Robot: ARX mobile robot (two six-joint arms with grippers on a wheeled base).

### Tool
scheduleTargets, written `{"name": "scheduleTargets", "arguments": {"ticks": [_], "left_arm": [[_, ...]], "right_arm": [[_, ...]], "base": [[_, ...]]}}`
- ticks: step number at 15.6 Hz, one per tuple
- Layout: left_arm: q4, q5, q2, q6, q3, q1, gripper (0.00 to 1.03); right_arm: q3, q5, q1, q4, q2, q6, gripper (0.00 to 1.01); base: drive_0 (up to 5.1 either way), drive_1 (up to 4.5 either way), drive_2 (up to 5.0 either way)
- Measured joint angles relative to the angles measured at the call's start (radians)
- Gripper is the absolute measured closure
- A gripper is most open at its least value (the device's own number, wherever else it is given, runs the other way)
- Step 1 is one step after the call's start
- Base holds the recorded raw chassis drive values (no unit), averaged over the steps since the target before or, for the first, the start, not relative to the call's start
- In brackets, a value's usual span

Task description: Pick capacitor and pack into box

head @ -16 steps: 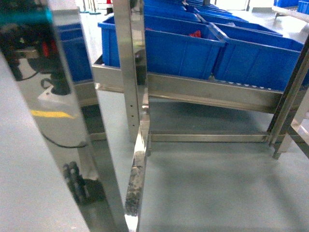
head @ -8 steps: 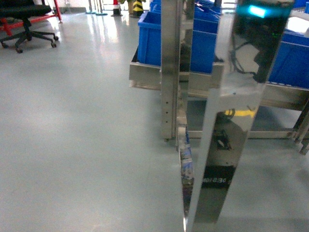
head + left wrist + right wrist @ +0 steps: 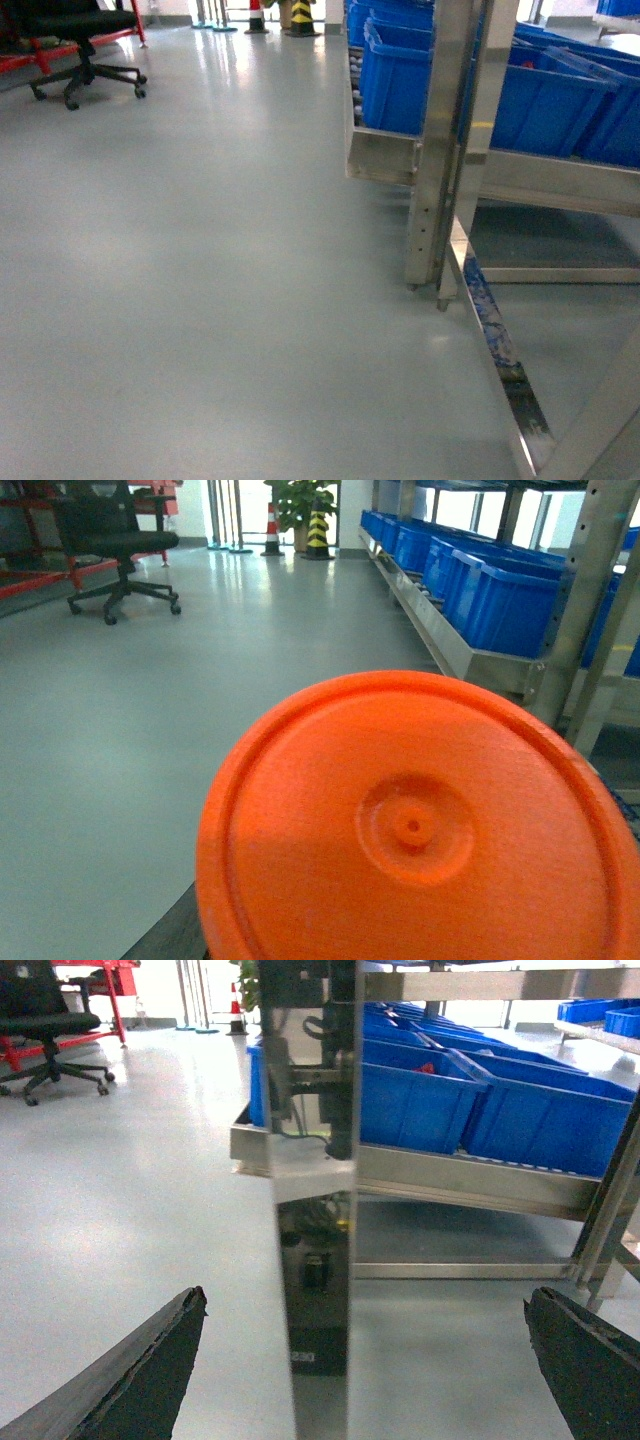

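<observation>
The capacitor and blue boxes show in the views. In the left wrist view the round orange capacitor with a small central nub fills the lower frame and hides my left gripper's fingers. I cannot tell how the capacitor is held. In the right wrist view my right gripper (image 3: 365, 1300) is open, its dark fingertips (image 3: 160, 1360) wide apart above the grey floor with nothing between them. Neither gripper appears in the head view.
A steel rack (image 3: 520, 180) holding blue bins (image 3: 560, 95) runs along the right. Its shiny upright (image 3: 440, 150) and a low rail (image 3: 500, 350) stand close by. Another upright (image 3: 315, 1160) is straight ahead of the right gripper. A black office chair (image 3: 80, 50) stands far left on open grey floor.
The head view has swung: the steel upright slid from the left of the frame to the right, and open floor with the office chair came into sight.
</observation>
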Motion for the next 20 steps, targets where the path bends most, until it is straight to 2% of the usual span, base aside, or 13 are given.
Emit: {"name": "scheduleTargets", "arguments": {"ticks": [20], "left_arm": [[0.000,0.000,0.000,0.000,0.000,0.000,0.59]], "right_arm": [[0.000,-0.001,0.000,0.000,0.000,0.000,0.03]], "base": [[-5.0,2.45,2.4]]}}
